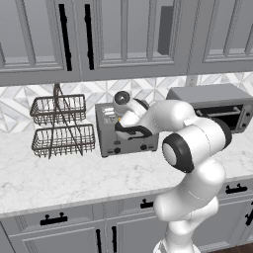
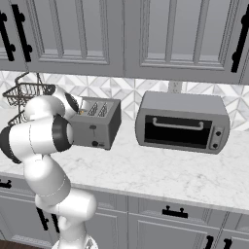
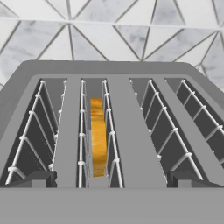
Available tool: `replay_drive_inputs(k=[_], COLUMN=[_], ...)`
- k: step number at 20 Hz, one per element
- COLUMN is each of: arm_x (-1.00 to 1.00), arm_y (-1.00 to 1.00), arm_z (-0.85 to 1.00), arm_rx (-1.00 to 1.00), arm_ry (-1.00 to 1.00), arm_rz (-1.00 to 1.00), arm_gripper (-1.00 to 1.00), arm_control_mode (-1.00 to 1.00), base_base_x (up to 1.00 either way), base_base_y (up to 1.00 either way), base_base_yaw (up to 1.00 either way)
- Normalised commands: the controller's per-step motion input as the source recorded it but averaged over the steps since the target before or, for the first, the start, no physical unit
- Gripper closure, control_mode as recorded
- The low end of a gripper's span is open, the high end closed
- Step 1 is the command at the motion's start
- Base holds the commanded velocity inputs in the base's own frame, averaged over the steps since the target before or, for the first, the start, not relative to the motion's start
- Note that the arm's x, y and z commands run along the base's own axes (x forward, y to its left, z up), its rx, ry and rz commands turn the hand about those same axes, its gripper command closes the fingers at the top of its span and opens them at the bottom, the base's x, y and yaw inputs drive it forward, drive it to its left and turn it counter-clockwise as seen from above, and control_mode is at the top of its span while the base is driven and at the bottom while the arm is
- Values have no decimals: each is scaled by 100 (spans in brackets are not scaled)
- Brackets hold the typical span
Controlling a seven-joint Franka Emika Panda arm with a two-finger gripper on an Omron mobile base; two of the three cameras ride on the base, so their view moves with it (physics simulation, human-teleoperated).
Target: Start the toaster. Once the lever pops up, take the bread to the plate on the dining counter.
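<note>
Hovering open, pincer [image 3: 111,178] straddles toaster [image 3: 131,131] above bread [image 3: 98,138].

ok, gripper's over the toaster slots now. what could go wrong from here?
1. The bread sits deep in a narrow slot between wire guides; the open gripper fingers could catch the wires or slot walls instead of the slice.
2. The hand hovers above the toaster top, while the levers are on its front face, so pressing one needs repositioning.
</note>
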Motion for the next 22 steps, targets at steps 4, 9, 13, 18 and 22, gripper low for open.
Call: replay_drive_inputs(k=[4,9,13,18,22], arm_x=[0,0,0,0,0], arm_y=[0,0,0,0,0], arm_z=[0,0,0,0,0], arm_rx=[0,0,0,0,0], arm_ry=[0,0,0,0,0], arm_rz=[0,0,0,0,0], arm_gripper=[-100,-100,-100,-100,-100], arm_control_mode=[-100,-100,-100,-100,-100], base_base_x=[0,0,0,0,0], base_base_y=[0,0,0,0,0], base_base_yaw=[0,0,0,0,0])
